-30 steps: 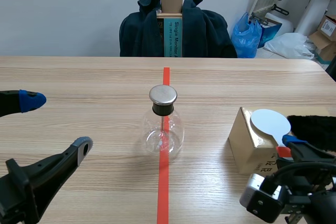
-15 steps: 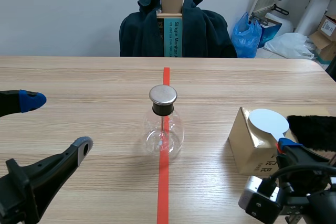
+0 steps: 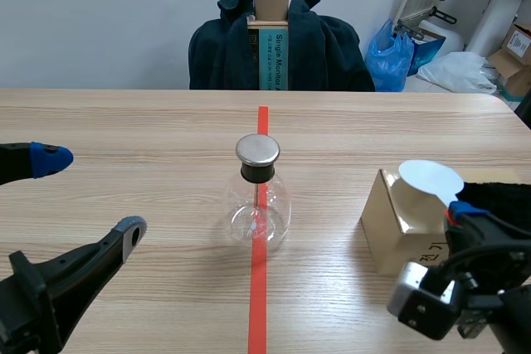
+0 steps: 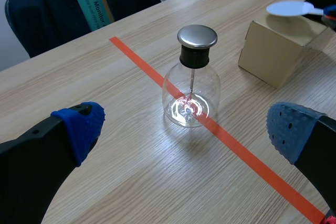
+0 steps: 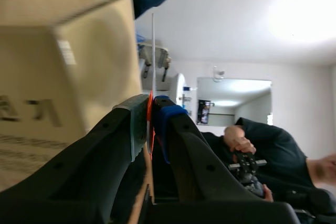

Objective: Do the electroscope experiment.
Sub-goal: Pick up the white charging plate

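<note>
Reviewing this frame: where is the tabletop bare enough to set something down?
Bare wood lies between the left tool and the flask, and across the far table behind the flask. Crowded: the right side, where the box, black fur and right tool holding the white disc cluster.

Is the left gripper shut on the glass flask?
No, the left gripper stands open, with the glass flask on the table ahead of it, untouched.
</note>
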{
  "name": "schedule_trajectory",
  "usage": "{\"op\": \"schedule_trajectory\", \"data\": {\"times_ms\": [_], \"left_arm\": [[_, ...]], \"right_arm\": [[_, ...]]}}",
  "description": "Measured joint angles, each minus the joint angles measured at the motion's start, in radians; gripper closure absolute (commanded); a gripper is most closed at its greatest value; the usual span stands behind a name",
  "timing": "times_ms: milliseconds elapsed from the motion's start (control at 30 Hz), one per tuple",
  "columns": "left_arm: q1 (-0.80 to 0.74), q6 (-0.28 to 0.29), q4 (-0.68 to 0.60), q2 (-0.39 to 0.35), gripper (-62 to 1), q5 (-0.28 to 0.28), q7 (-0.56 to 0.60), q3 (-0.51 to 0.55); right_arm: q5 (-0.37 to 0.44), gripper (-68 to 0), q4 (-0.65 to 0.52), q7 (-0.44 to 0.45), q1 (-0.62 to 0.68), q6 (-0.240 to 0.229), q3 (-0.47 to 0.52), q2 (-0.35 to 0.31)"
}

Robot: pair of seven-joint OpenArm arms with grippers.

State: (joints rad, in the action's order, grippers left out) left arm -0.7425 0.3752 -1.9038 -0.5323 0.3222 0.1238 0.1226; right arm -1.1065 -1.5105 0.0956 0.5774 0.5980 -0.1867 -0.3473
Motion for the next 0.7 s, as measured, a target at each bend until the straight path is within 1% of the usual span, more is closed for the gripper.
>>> {"op": "schedule_trajectory", "data": {"times_ms": [33, 233, 400, 500, 600, 700], "left_arm": [[0.0, 0.0, 0.0, 0.0, -62.3, 0.0, 0.0, 0.0], [0.0, 0.0, 0.0, 0.0, -62.3, 0.0, 0.0, 0.0], [0.0, 0.0, 0.0, 0.0, -62.3, 0.0, 0.0, 0.0], [0.0, 0.0, 0.0, 0.0, -62.3, 0.0, 0.0, 0.0], [0.0, 0.0, 0.0, 0.0, -62.3, 0.0, 0.0, 0.0], [0.0, 0.0, 0.0, 0.0, -62.3, 0.0, 0.0, 0.0]], "right_arm": [[0.015, -0.6, -0.022, 0.0, 0.0, 0.0, 0.011, -0.002], [0.028, -0.6, -0.18, -0.001, 0.0, 0.01, 0.092, -0.002], [0.042, -0.6, -0.34, -0.004, 0.0, 0.02, 0.187, -0.002], [0.068, -0.6, -0.427, -0.006, 0.0, 0.02, 0.245, -0.002], [0.077, -0.6, -0.496, -0.007, -0.002, 0.02, 0.29, -0.002], [0.079, -0.6, -0.541, -0.006, -0.013, 0.019, 0.319, -0.002]]}}
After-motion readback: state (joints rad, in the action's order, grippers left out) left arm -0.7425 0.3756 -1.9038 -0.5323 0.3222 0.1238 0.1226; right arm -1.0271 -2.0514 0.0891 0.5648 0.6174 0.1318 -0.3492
